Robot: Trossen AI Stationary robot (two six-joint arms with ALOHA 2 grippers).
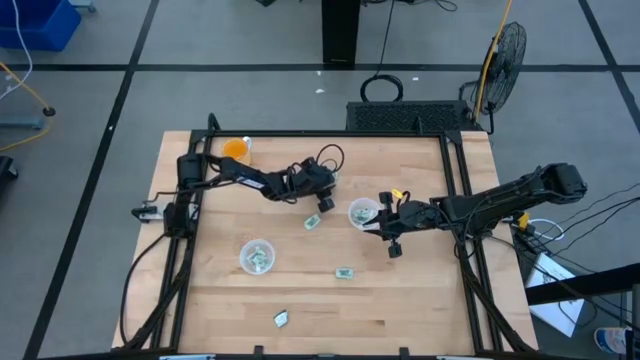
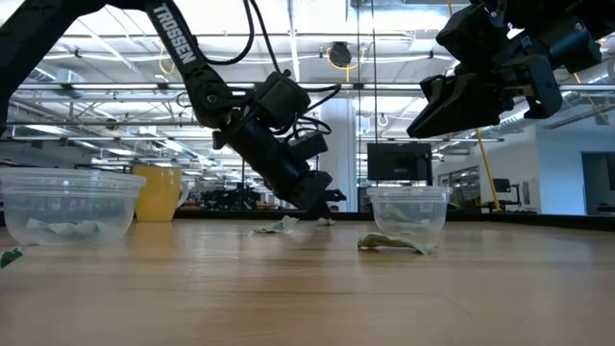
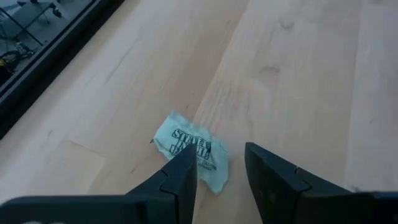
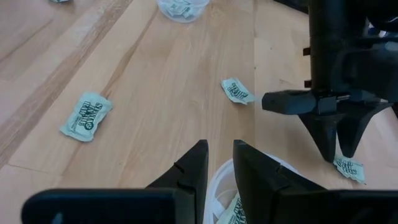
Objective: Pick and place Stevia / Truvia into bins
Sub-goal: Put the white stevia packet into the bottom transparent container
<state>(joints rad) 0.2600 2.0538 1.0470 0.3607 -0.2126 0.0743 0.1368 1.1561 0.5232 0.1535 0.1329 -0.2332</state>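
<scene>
Near frame centre, left hand (image 3: 217,171) narrowly open astride sachet (image 3: 191,152) on table (image 3: 298,68); flat paper may slip free. Right hand (image 4: 219,163) narrow, empty, above cup (image 1: 363,212).

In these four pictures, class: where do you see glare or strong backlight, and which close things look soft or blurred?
Low view: bright ceiling lights behind leave the left arm a dark silhouette; the near table is soft. Left wrist view: the fingers blur, the sachet prints sharp. Right wrist view: the cup rim washes pale. High view: even light.
</scene>
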